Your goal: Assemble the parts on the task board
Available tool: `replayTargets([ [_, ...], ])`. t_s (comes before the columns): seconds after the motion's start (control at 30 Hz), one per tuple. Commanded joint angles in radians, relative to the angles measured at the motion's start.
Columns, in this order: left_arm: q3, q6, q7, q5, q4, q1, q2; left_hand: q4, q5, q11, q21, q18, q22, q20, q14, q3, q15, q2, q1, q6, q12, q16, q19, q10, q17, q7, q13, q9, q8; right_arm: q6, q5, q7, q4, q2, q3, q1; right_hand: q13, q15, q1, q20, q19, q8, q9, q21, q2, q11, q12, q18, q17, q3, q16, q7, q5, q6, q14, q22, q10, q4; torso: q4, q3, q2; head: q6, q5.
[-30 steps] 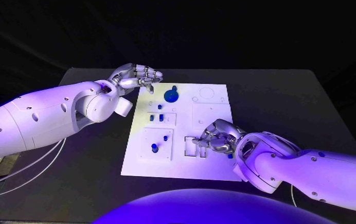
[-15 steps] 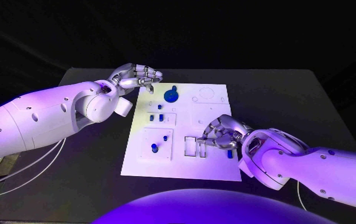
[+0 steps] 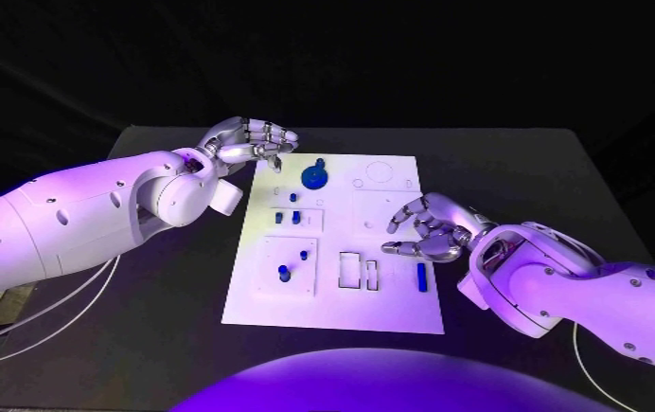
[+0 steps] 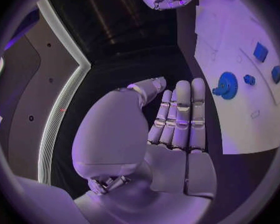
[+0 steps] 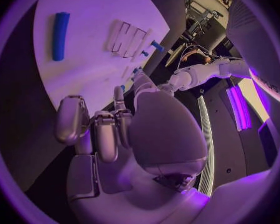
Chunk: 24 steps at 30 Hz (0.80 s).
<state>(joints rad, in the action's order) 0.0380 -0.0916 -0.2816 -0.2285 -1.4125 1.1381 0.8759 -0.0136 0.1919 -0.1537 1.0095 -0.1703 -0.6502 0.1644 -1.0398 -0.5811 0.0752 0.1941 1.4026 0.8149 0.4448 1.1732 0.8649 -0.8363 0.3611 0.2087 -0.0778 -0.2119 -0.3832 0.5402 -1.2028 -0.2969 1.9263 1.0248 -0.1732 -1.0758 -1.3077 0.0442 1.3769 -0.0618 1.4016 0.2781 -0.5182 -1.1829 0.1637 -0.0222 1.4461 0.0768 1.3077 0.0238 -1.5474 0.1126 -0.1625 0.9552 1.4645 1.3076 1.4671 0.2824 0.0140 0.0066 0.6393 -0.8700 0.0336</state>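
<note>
Meanwhile, the right hand [image 3: 430, 232] hovers over the right edge of the white task board [image 3: 396, 313], at about three o'clock from the board's centre, its fingers parted and nothing between them. Just below it, near five o'clock, a long blue bar [image 3: 422, 277] lies flat on the board, beside two empty rectangular slots [image 3: 359, 271] that look cut to receive such a piece; lying loose next to them, it appears to await seating. The left hand [image 3: 251, 140] waits off the board's far left corner, near eleven o'clock, fingers curled in on nothing, seemingly parked clear of the work. Close to it, around twelve o'clock, a blue gear [image 3: 315, 177] sits on the board, apparently mounted on its post. Two small blue pegs [image 3: 287, 216] stand together left of centre, and two more blue pieces sit in the square panel at about eight o'clock. With the bar unseated, the assembly looks only partly done; the likely next move is for the right hand to draw away and leave the bar, whose low, flat lie offers little to grasp.
</note>
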Motion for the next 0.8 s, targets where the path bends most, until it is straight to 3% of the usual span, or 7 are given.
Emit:
replayTargets([
  [0.03, -0.001, -0.001, -0.035, 0.01, -0.003, 0.0, 0.0, 0.003, 0.004, -0.003, 0.003, -0.014, -0.001, 0.002, 0.009, 0.003, -0.001, -0.001, -0.009, -0.007, 0.008, 0.003, -0.006, 0.007, -0.001, 0.008, 0.0, 0.002, -0.006, 0.033, -0.01, 0.098, -0.002, 0.017, 0.0, -0.015, -0.165, -0.012, 0.004, -0.01, -0.018, -0.015, 0.0, 0.04, 0.009, -0.014, -0.034, 0.012, 0.122, -0.019, 0.009, 0.005, 0.005, -0.025, 0.079, 0.048, 0.035, 0.005, 0.0009, -0.0002, -0.001, 0.008, -0.003],
  [0.4, -0.001, -0.017, -0.077, 0.044, -0.001, 0.0, 0.0, 0.005, 0.002, -0.006, -0.023, -0.014, 0.011, 0.007, 0.063, -0.004, 0.004, -0.002, -0.016, -0.021, 0.033, -0.042, -0.045, 0.017, -0.026, 0.01, 0.001, 0.008, -0.024, 0.093, 0.182, 0.241, -0.097, 0.05, 0.0, -0.096, -0.129, -0.021, 0.041, -0.02, -0.057, -0.04, -0.004, 0.129, -0.013, -0.023, -0.091, 0.029, 0.058, -0.035, 0.03, 0.016, 0.005, -0.046, 0.064, 0.007, 0.004, -0.001, -0.0012, -0.0017, 0.0, 0.029, -0.014],
  [0.57, -0.001, -0.025, -0.091, 0.058, 0.001, 0.0, 0.001, 0.002, 0.0, -0.007, -0.042, -0.013, 0.021, 0.01, 0.082, -0.001, 0.006, -0.002, -0.024, -0.028, 0.042, -0.071, -0.062, 0.021, -0.043, 0.011, 0.002, 0.011, -0.031, 0.104, 0.204, 0.26, -0.132, 0.054, 0.0, -0.114, -0.126, -0.021, 0.043, -0.021, -0.058, -0.04, -0.004, 0.131, -0.014, -0.023, -0.095, 0.029, 0.055, -0.035, 0.031, 0.016, 0.005, -0.046, 0.063, 0.006, 0.002, -0.001, -0.0005, -0.0002, 0.001, 0.035, -0.015],
  [0.8, -0.001, -0.046, -0.109, 0.078, 0.005, 0.0, 0.0, -0.005, -0.001, -0.012, -0.131, -0.012, 0.073, 0.025, 0.142, 0.01, 0.018, -0.003, -0.031, -0.043, 0.066, -0.179, -0.108, 0.03, -0.097, 0.015, 0.004, 0.02, -0.05, 0.134, 0.276, 0.302, -0.188, 0.044, 0.0, -0.132, -0.101, -0.021, 0.052, -0.022, -0.075, -0.045, -0.006, 0.169, -0.021, -0.024, -0.134, 0.036, 0.031, -0.037, 0.04, 0.017, 0.005, -0.047, 0.057, -0.013, -0.018, 0.0, 0.0, -0.0002, 0.001, 0.047, -0.023],
])
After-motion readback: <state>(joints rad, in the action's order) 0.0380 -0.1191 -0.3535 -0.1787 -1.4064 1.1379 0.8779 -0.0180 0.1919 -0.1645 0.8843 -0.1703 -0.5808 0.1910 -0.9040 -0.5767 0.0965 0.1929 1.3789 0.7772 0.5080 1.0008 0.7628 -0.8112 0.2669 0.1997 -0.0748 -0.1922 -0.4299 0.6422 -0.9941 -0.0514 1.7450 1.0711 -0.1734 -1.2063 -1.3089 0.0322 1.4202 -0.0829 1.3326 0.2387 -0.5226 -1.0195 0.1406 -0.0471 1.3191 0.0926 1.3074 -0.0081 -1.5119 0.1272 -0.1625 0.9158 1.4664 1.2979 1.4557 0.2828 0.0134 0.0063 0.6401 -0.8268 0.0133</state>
